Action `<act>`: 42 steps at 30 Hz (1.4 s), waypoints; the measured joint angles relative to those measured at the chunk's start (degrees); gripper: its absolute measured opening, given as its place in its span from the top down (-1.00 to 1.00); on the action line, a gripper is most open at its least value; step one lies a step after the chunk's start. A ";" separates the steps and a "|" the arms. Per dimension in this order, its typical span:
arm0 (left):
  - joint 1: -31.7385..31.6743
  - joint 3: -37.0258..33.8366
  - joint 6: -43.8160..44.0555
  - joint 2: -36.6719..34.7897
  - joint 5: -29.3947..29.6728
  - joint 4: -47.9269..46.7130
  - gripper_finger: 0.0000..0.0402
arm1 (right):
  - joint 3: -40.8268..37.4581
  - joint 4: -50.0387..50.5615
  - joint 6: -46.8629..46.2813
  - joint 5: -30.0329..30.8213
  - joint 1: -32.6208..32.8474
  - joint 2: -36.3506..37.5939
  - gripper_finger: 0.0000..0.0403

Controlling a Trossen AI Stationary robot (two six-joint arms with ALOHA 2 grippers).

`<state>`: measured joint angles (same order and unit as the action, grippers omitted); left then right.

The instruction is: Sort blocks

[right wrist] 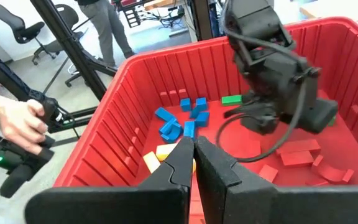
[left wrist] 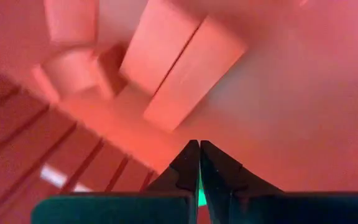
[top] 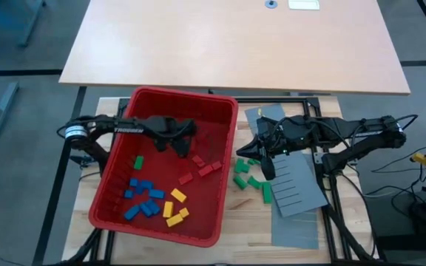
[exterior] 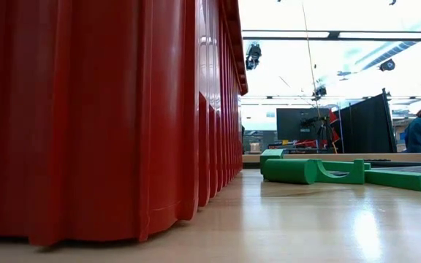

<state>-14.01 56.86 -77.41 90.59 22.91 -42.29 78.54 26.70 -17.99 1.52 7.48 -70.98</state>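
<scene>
Bin: big red bin [top: 109, 193] sits on the left half of the wooden tabletop [top: 235, 229]; I see its ribbed wall close up in the low view.
Blocks inside: blue blocks [top: 143, 196] lie near the bin's left wall, yellow blocks [top: 174, 207] near its front wall, red blocks [top: 205, 168] by its right wall, and one green block [top: 137, 162] sits apart toward the left wall.
Blocks outside: green blocks [top: 250, 181] lie on the tabletop just beside the bin's right wall, next to a grey slotted panel [top: 298, 188].
Left gripper: left gripper [top: 182, 148] is down inside the bin, over the red blocks; its fingers [left wrist: 185, 168] are pressed together and hold nothing I can see.
Right gripper: right gripper [top: 266, 164] hangs over the green blocks outside the bin; its fingers [right wrist: 179, 163] are clenched together, empty.
Person: a hand [right wrist: 17, 127] shows beyond the bin in the right wrist view.
Handling, my judgement: the blocks look light, stiff and smooth, likely to skid on the bin floor. I would pinch one across its two long flat sides, at mid-length, picking a block clear of its neighbours.
</scene>
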 joint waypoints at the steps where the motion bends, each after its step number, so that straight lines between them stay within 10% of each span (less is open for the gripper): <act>1: -0.98 0.00 -0.14 -0.02 0.14 0.75 1.00 | 0.00 0.00 0.04 0.02 -0.01 0.00 1.00; 20: -21.11 0.04 -13.08 3.53 -2.63 6.28 1.00 | 0.00 0.04 -2.46 -0.01 0.01 0.04 1.00; 42: -8.25 -0.17 -10.21 6.26 -8.69 -8.78 1.00 | 0.00 0.23 -1.39 1.05 -0.89 0.07 1.00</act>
<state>-22.26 56.70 -87.62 96.84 14.22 -51.07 78.54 26.93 -19.38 2.57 6.58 -70.91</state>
